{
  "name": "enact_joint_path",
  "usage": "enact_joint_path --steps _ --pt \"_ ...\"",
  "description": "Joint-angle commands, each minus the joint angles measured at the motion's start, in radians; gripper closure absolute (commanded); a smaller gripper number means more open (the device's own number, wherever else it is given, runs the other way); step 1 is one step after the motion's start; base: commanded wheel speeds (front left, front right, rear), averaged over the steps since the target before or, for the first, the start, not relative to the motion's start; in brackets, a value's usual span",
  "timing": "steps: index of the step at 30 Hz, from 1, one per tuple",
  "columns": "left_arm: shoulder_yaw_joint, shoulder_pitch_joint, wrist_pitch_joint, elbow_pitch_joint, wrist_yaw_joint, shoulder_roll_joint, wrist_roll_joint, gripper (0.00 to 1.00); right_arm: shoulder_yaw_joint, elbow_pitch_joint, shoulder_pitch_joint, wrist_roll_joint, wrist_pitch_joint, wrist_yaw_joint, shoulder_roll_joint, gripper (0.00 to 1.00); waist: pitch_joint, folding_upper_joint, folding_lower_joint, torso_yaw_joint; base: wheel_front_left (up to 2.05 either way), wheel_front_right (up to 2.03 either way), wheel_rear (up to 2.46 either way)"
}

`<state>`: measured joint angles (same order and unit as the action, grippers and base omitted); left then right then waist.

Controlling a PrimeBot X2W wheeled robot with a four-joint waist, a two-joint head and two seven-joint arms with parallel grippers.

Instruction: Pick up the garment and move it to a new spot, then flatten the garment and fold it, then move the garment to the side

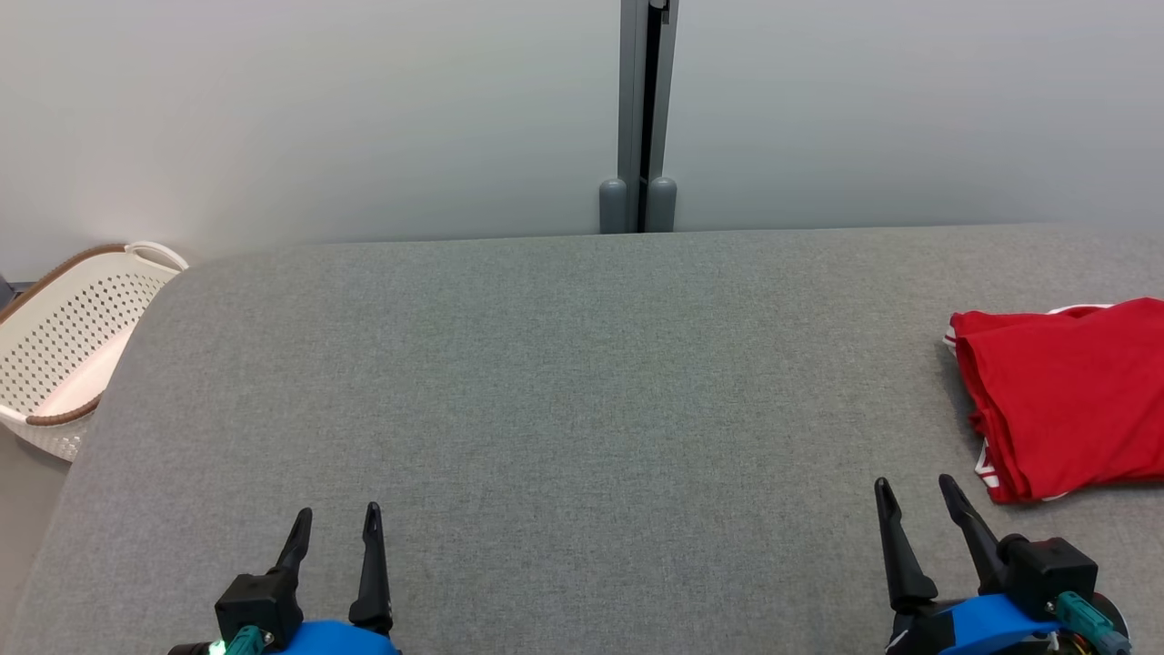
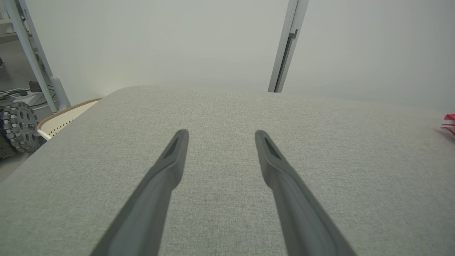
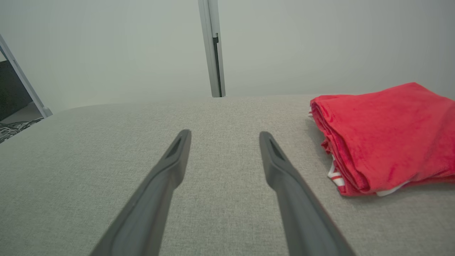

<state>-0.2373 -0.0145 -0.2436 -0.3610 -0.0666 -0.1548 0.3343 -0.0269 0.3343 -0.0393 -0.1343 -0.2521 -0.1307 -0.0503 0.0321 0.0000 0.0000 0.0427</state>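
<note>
The room is bounded at the back by a pale, plain wall (image 1: 273, 109), split by a grey upright post (image 1: 639, 109) with two rounded feet at the desk's far edge. Below it, a broad desk (image 1: 564, 391) covered in grey woven fabric, with a rounded far-left corner, takes up most of the head view; its middle is bare and smooth.

The red garment (image 1: 1064, 400) is found on the desk's right side, partly cut off by the edge of the head view. It is seen as a compact folded stack with white trim showing at its near edge, resting flat and touched by nothing. From this, folding and moving aside are judged done, and the task is taken to be at or near its end.

A white perforated basket (image 1: 64, 346) with a brown rim is seen off the desk's left edge, lower than the surface.

The left tool (image 1: 338, 511) is held with its fingers spread and empty above the near-left of the desk, well apart from the garment. The right tool (image 1: 913, 482) is likewise spread and empty, near the stack's near corner but not touching it.

No grasp seems called for next. If any move is made, the right tool's path should be kept clear of the stack so the fold is not disturbed.
</note>
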Motion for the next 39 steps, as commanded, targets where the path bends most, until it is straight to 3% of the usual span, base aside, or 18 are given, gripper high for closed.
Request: enact_joint_path --steps 1,3,4,11,39 --pt "-0.001 0.006 0.001 0.002 -0.007 -0.008 -0.005 0.00 0.001 0.000 0.002 -0.005 -0.007 0.000 -0.001 0.00 -0.001 0.0000 0.0000 0.000 0.00 0.00 0.00" --pt "-0.003 0.007 0.002 0.003 -0.011 -0.008 -0.006 0.00 0.001 -0.004 0.000 -0.006 -0.008 0.000 -0.001 0.00 -0.002 0.0000 0.0000 -0.001 0.00 0.00 0.00" --pt "-0.002 0.000 0.001 0.001 -0.007 -0.003 -0.001 1.00 0.001 -0.001 0.000 -0.001 0.000 0.000 0.000 1.00 -0.002 0.0000 0.0000 -0.001 0.00 0.00 0.00" --pt "0.010 0.014 0.019 -0.027 0.001 0.010 0.043 1.00 -0.010 0.036 -0.002 -0.047 0.023 0.000 0.003 1.00 -0.003 0.0000 0.0000 -0.001 0.00 0.00 0.00" --pt "0.129 -0.027 0.136 0.026 0.070 0.043 0.471 1.00 -0.033 -0.015 -0.025 -0.546 0.138 0.000 0.001 1.00 -0.010 0.0000 0.0000 -0.011 0.00 0.00 0.00"
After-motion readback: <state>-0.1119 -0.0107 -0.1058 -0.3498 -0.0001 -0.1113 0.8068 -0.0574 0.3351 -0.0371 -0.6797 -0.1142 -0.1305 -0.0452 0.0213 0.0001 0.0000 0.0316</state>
